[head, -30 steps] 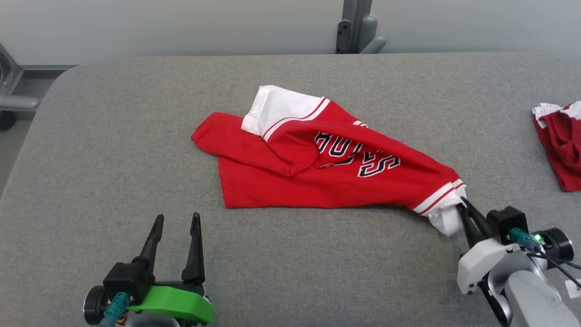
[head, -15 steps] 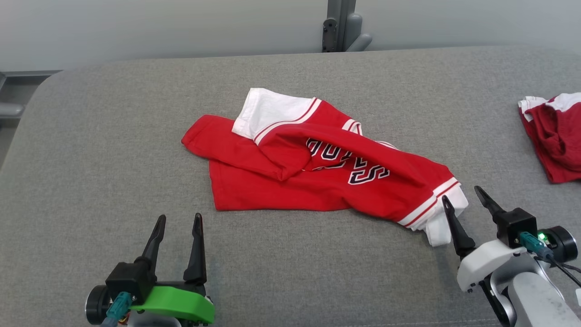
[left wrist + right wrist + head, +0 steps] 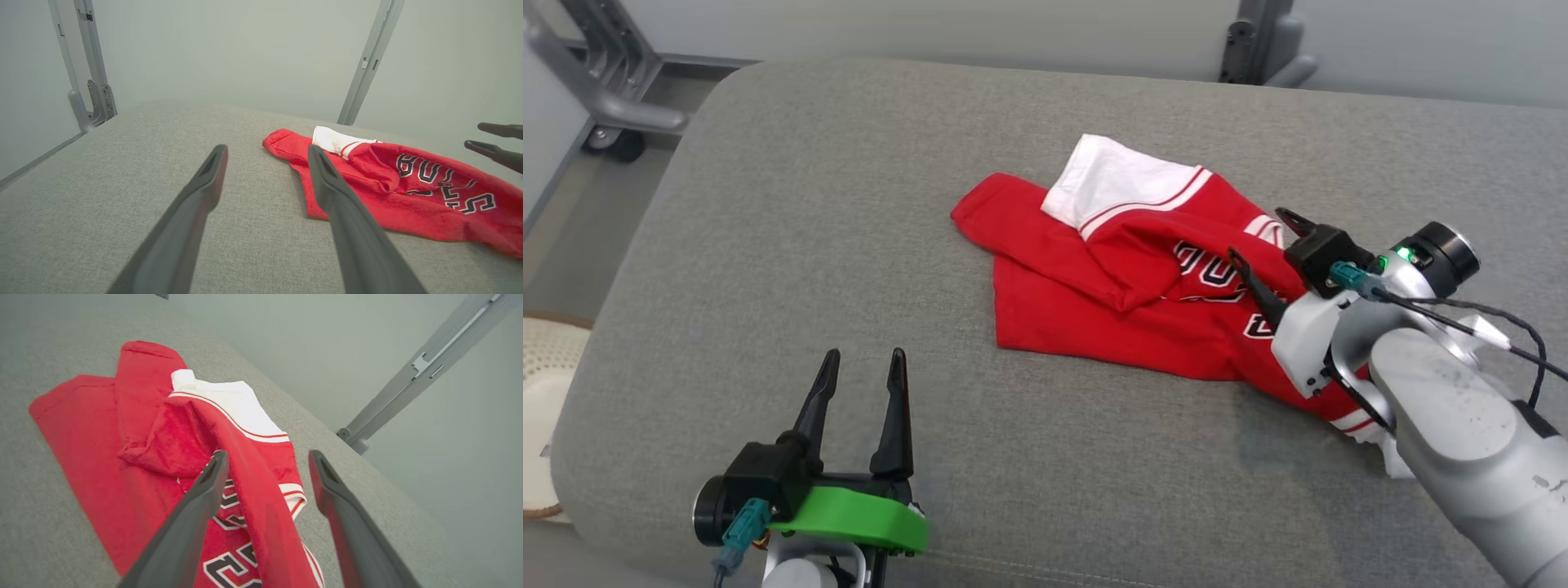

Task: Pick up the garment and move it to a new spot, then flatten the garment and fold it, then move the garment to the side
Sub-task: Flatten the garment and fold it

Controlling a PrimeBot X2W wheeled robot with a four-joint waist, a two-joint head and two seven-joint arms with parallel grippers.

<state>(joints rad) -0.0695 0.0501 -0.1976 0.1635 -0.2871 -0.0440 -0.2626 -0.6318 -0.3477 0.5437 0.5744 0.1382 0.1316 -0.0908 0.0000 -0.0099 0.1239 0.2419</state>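
Head view has the right claw wide open and empty, right over the red garment. It stretches ahead of and beneath the fingers, long axis roughly along them. Left claw, open too, sits well apart from it, so the right arm's nearer.

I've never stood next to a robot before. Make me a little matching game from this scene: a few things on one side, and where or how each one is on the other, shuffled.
Things
1. left pincer
2. right pincer
3. red garment
4. grey table

Places and states
A. rumpled, lying loose, gripped by nothing
B. open, over the garment's lettering
C. open, over bare surface, apart from the garment
D. fabric-covered, underneath everything

Pairs: 1-C, 2-B, 3-A, 4-D
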